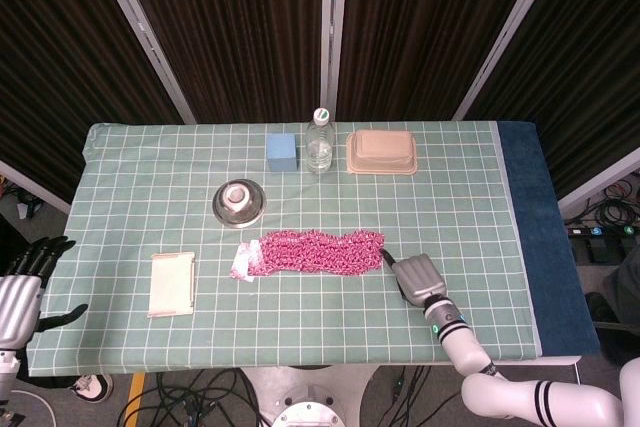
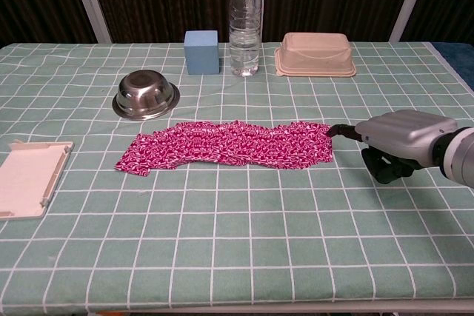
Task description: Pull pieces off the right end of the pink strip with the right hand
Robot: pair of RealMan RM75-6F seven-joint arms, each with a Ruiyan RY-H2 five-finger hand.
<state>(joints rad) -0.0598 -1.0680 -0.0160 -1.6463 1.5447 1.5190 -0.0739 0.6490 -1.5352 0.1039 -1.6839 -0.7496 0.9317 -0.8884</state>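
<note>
The pink strip (image 1: 315,251) (image 2: 229,144) lies flat across the middle of the checked table, long side running left to right. My right hand (image 1: 415,275) (image 2: 404,142) hovers low just right of the strip's right end. One dark finger (image 2: 338,131) points left and reaches the strip's edge; I cannot tell if it touches. The other fingers curl under the palm, and nothing is held. My left hand (image 1: 20,292) hangs beyond the table's left edge, fingers spread and empty; the chest view does not show it.
A steel bowl (image 1: 238,202) (image 2: 146,95) stands behind the strip's left end. Along the back are a blue cube (image 1: 282,151), a water bottle (image 1: 319,142) and a beige lidded box (image 1: 381,151). A white tray (image 1: 171,284) (image 2: 28,177) lies at the front left.
</note>
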